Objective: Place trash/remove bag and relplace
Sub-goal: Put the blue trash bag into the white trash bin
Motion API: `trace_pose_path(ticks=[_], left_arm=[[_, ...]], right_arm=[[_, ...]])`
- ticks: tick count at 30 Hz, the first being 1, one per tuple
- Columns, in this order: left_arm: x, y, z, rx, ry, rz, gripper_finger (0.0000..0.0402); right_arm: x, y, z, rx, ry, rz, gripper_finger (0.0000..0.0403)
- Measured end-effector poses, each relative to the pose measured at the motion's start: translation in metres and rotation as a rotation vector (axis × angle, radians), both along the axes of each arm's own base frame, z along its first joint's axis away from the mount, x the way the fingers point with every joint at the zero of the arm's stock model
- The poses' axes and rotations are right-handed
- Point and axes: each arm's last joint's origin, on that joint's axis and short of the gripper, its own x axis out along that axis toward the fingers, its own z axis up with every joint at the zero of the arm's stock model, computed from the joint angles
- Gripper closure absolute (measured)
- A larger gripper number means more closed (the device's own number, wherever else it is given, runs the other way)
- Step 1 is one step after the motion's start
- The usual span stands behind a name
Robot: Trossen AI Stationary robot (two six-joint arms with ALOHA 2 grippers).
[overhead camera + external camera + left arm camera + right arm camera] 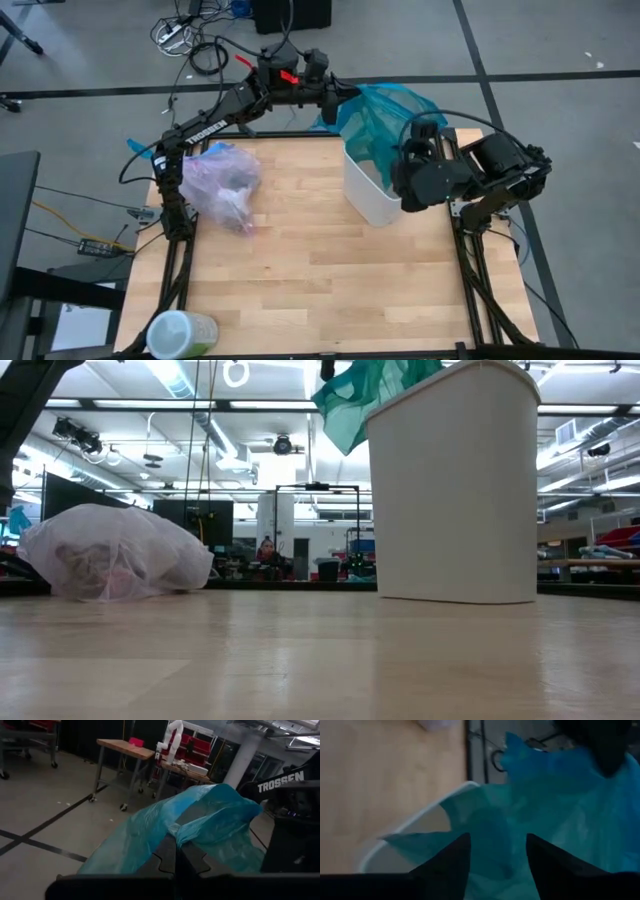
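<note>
My left gripper (175, 851) is pinched shut on the teal bag (385, 115) w/ its edge over the white bin (372, 190), right gripper (497, 852) gapes empty above it; film's light, floppy, slick, so grab bunched rim; filled pink bag (220, 185) lies on table (330, 280).

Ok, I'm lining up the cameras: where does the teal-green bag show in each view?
High view: teal-green bag at the table's far edge, over the white bin.
Low view: top centre, above the bin's rim.
Left wrist view: centre, pinched by the left gripper.
Right wrist view: right half.
Shared landmark in all but the left wrist view: the white bin.
</note>
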Motion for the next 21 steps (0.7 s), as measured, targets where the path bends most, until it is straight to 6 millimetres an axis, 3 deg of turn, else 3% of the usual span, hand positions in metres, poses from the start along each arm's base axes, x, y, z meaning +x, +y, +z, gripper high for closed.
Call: trace_pose_path(ticks=[7,14,21], left_arm=[[0.0,0.0,0.0,0.001,-0.004,0.0,0.0393],[0.0,0.001,0.002,0.01,-0.023,0.002,0.0393],[-0.004,0.008,0.008,0.034,-0.075,0.024,0.0393]], right_arm=[[0.001,-0.007,0.001,-0.049,-0.019,-0.07,0.0283],[0.003,-0.01,-0.001,0.026,-0.007,-0.045,0.0393],[0.001,0.003,-0.003,0.186,-0.061,-0.019,0.0402]])
